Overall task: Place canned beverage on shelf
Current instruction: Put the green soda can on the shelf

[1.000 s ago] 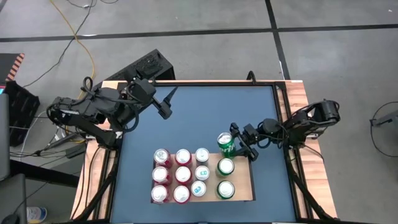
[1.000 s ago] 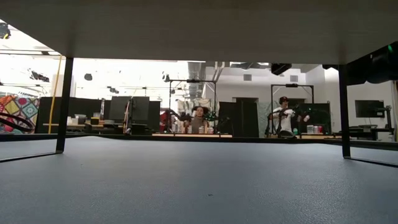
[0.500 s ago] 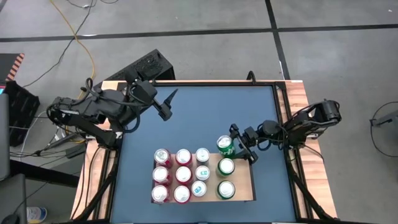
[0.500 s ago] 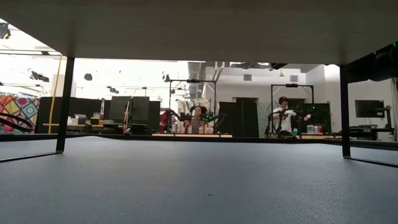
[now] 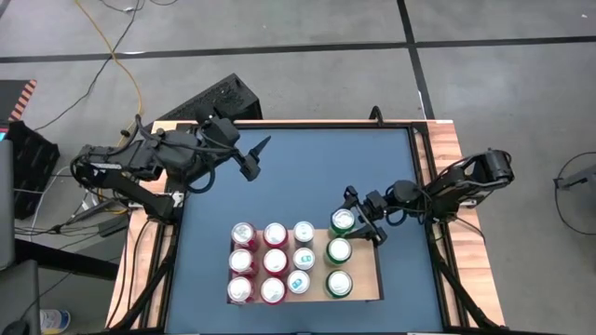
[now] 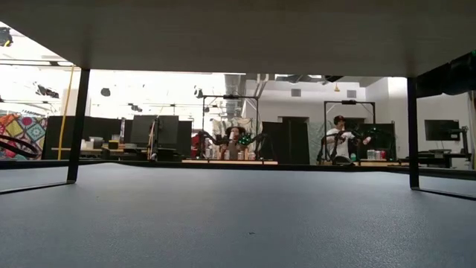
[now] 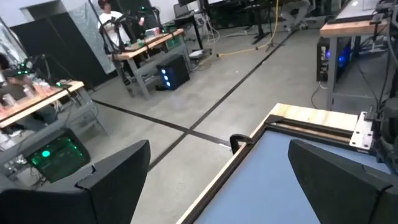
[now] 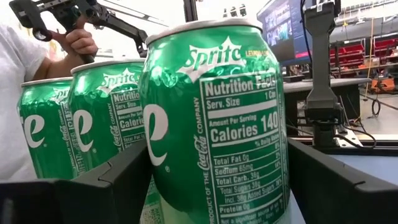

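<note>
The pale tan shelf board (image 5: 365, 275) stands on legs above the blue table near its near edge. On it stand rows of red cans (image 5: 257, 261), white-blue cans (image 5: 301, 258) and two green cans (image 5: 337, 266). My right gripper (image 5: 355, 220) is shut on a third green Sprite can (image 5: 342, 221), upright at the board's far edge, in line with the green row (image 8: 74, 137). Whether its base rests on the board is hidden. My left gripper (image 5: 255, 156) hangs open and empty over the table's far left part (image 7: 217, 180). My right gripper pinches the green can's side wall (image 8: 163, 180) between its two fingers, one on each opposite side. The fingers (image 8: 339, 186) come level from the table's right side. The can stands upright in the hold; its base is out of frame.
The striped wooden table frame with black rails (image 5: 438, 186) borders the blue mat. Bare mat (image 5: 307, 172) lies between the two grippers and far of the board. A person's hand (image 8: 81, 40) shows in the room beyond the table.
My right gripper has carried the green can a little toward the table's near edge, next to the green row. The can has tipped from leaning, with its side showing from above, to upright, with only its top showing.
</note>
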